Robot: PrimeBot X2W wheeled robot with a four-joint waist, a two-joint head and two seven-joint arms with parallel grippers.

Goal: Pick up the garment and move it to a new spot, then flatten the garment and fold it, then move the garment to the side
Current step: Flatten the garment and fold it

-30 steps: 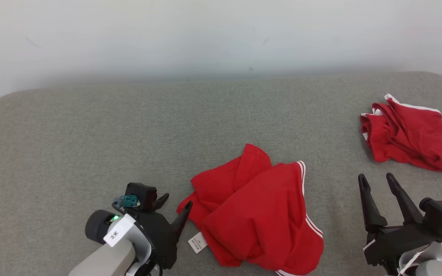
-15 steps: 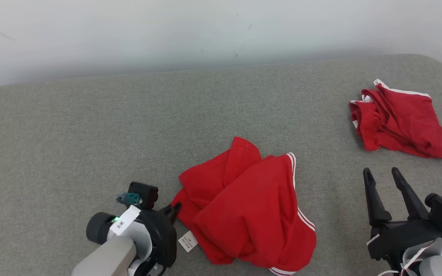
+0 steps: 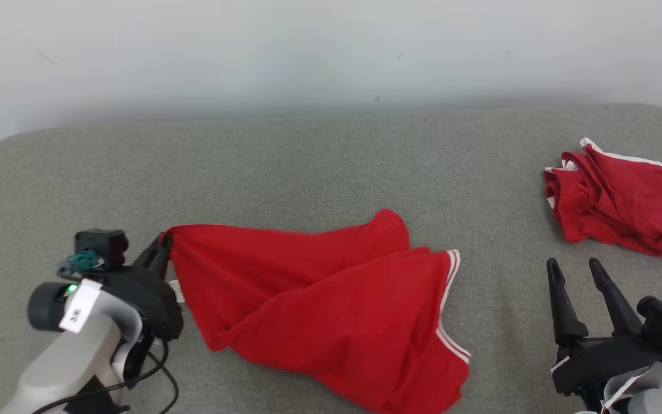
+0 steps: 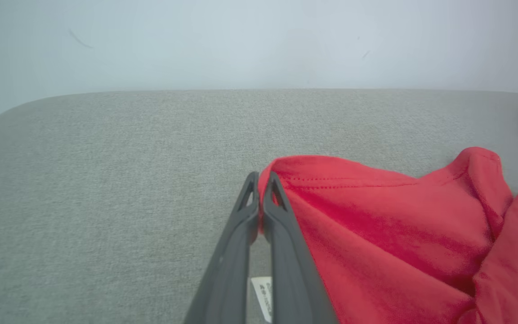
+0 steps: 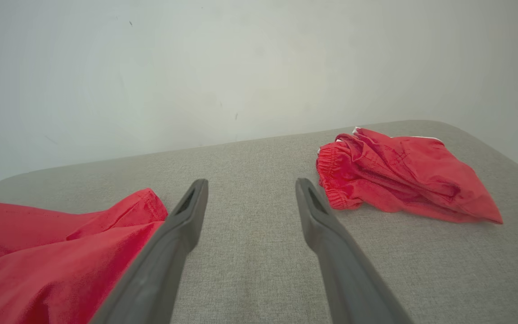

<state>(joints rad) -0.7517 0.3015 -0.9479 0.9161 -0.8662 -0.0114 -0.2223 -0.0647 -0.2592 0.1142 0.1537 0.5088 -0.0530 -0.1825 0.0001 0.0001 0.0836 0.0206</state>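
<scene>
**Left claw pinches the red garment's hem**

At 8 o'clock in the head view, the left gripper is clamped tight on a hem of the red garment. The garment stretches from there toward 5 o'clock across the grey padded surface. A white label shows between the fingers. The right gripper stands wide and empty at 4 o'clock. A second crumpled red garment lies at 2 o'clock, well apart.
</scene>
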